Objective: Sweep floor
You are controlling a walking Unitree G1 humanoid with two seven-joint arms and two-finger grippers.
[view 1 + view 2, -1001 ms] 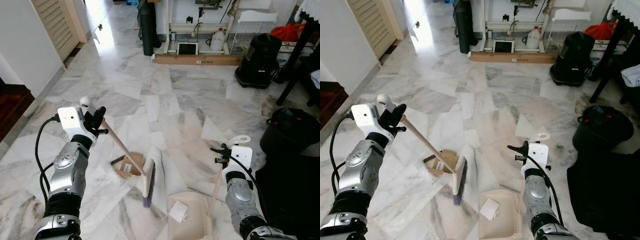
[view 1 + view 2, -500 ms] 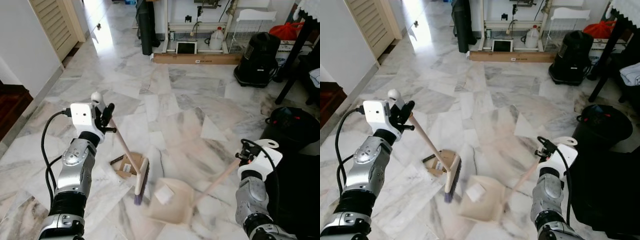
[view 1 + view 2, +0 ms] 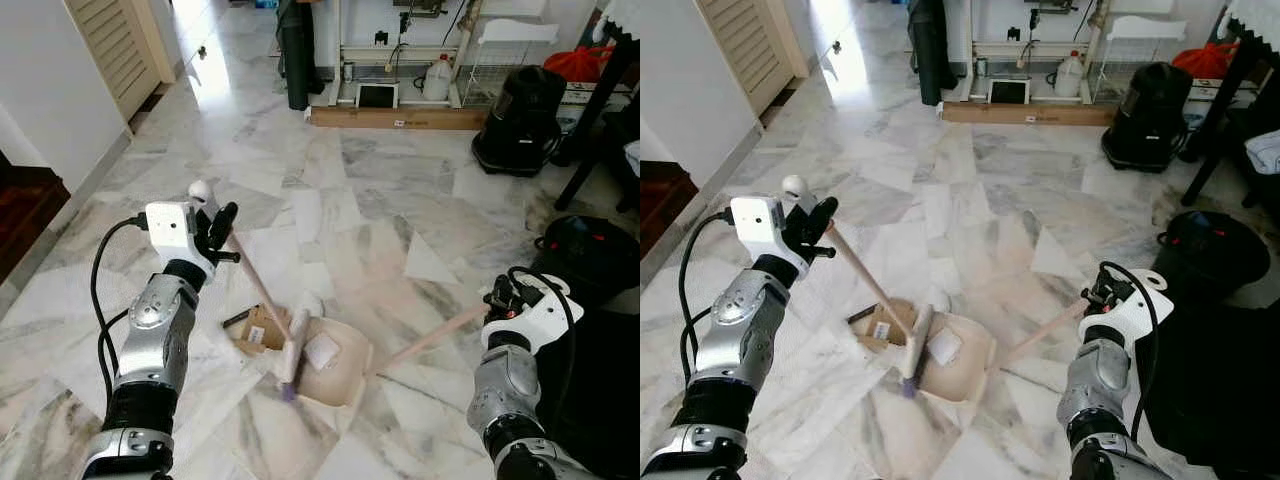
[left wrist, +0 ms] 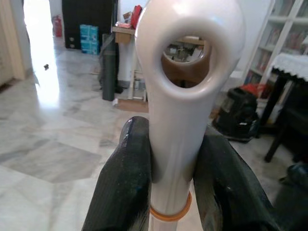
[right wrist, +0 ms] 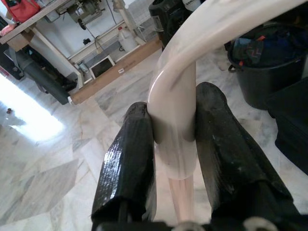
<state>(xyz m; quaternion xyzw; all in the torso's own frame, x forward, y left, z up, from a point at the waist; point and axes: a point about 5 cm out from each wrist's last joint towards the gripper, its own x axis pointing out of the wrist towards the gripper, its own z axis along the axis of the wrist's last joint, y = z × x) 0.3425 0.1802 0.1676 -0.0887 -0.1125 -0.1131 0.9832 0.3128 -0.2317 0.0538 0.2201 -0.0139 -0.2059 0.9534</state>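
My left gripper (image 3: 215, 225) is shut on the top of a cream broom handle (image 4: 185, 120), whose brush head (image 3: 292, 358) rests on the marble floor at the mouth of a cream dustpan (image 3: 340, 372). A white paper scrap (image 3: 322, 351) lies inside the pan. A brown cardboard piece (image 3: 262, 328) sits on the floor just left of the brush. My right gripper (image 3: 500, 300) is shut on the dustpan's long handle (image 5: 175, 108), which slants down to the left toward the pan.
A black bin (image 3: 585, 262) stands at the right beside dark fabric (image 3: 600, 400). A black vacuum (image 3: 520, 120), a white rack and shelving line the back wall. A louvred door (image 3: 115, 50) and a dark step (image 3: 25, 215) are at the left.
The dustpan has slid left across the floor up against the brush head, with the paper scrap still in it. My right arm swung its handle to the right. The broom barely moved.
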